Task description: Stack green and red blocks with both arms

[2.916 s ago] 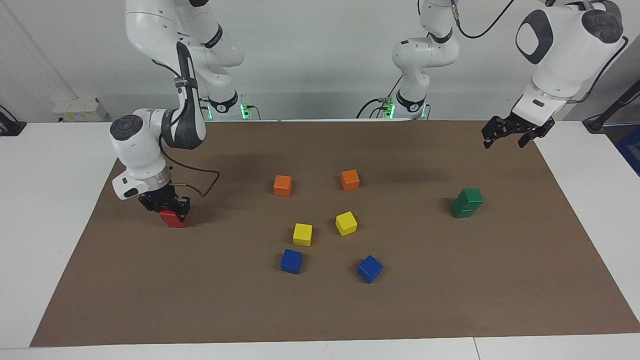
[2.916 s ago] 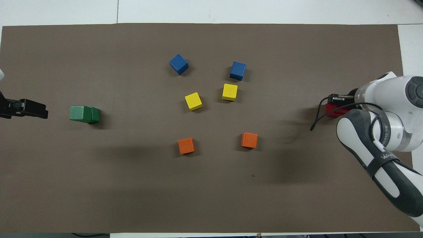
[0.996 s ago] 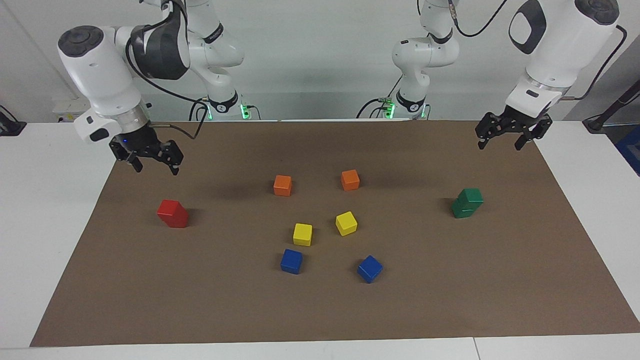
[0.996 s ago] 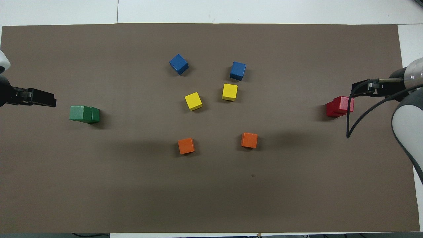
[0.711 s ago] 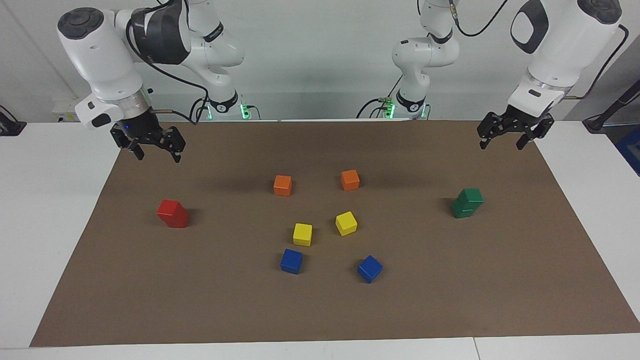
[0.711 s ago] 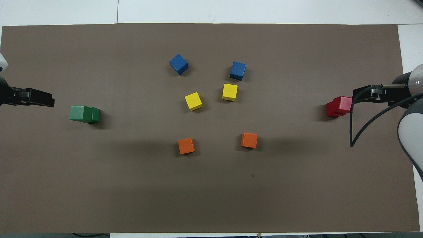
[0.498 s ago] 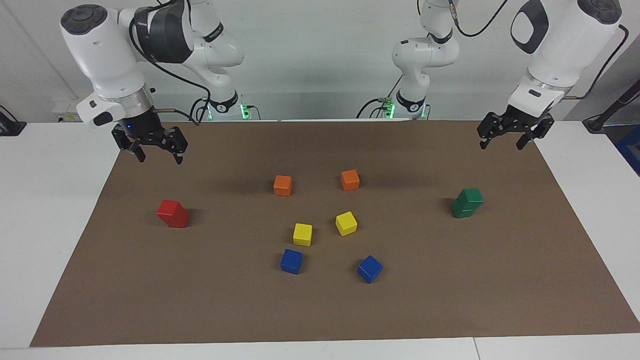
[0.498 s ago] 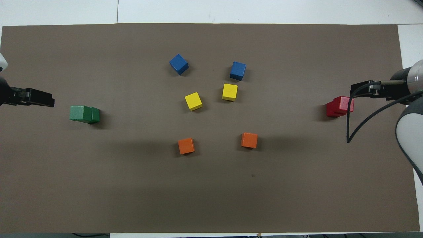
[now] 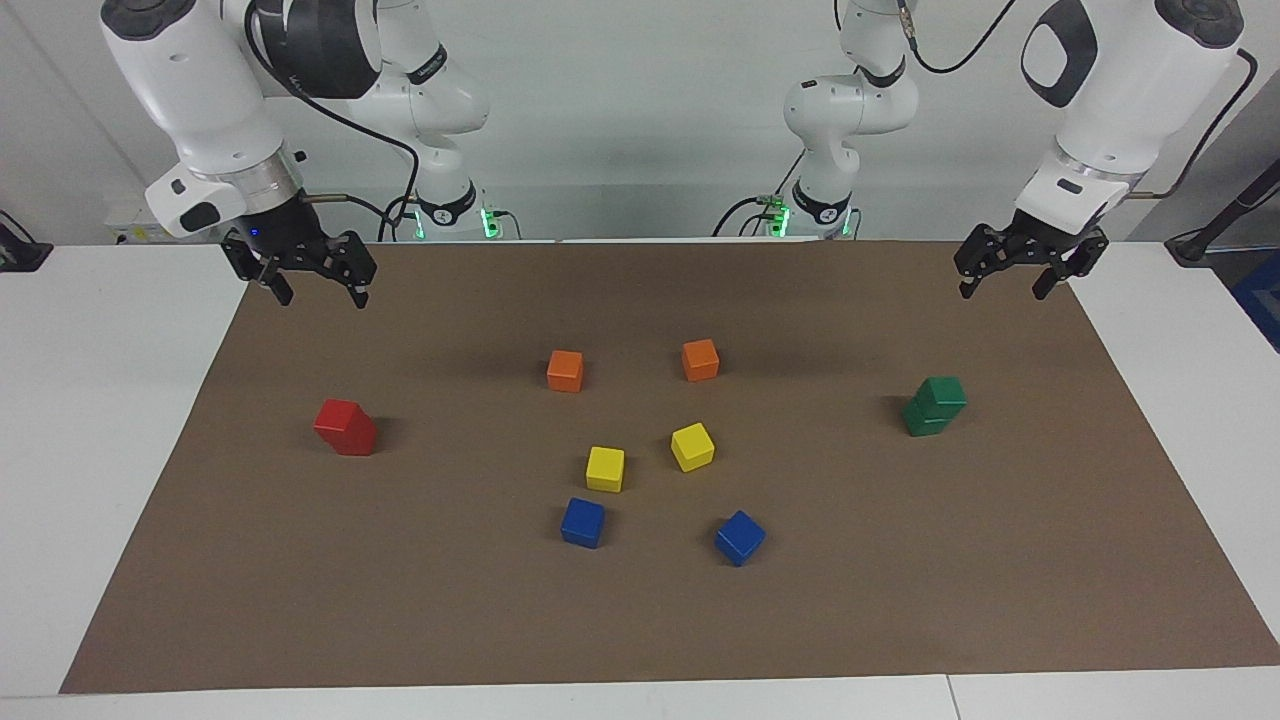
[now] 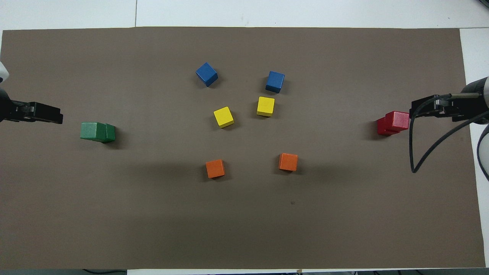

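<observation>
Brown mat (image 9: pixel 900 600) carries our green stack (image 9: pixel 933 406) and red stack (image 9: pixel 346 428); our left gripper (image 9: pixel 1010 275) and right gripper (image 9: pixel 312 285) hover over its side edges, open, empty.

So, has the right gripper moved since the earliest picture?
Yes. The right gripper was down on the red stack; now it hangs open above the mat's side edge, away from it.

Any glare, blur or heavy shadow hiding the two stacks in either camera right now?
Facing view: even light, no glare; the red stack and green stack are sharp, each casting a small soft shadow on the brown mat. Overhead view: both stacks crisp too, with broad faint arm shadows on the mat nearer the robots.
</observation>
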You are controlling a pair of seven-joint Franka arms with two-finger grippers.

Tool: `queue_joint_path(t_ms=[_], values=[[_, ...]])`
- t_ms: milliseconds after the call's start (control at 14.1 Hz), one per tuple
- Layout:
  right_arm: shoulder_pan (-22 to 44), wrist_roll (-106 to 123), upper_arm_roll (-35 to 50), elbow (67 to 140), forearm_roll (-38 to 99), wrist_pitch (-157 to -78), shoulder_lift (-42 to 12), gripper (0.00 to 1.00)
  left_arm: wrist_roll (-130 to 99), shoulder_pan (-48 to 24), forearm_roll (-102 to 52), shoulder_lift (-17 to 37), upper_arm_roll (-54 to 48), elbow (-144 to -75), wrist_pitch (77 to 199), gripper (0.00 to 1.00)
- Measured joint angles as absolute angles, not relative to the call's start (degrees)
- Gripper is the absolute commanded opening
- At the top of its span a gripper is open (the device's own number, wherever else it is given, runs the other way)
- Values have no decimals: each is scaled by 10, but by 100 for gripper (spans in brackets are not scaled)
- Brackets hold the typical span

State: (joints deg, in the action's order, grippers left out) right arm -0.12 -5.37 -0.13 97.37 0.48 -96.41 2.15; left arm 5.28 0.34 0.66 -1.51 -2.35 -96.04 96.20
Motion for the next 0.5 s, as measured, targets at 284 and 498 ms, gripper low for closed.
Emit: queue_joint_path(t_ms=[284, 498], values=[[35, -53, -37, 972, 5, -961, 19, 100, 53, 3, 7, -15, -24, -960, 962, 100], [44, -53, -48, 973, 4, -960, 15, 100, 53, 3, 7, -15, -24, -960, 962, 100]])
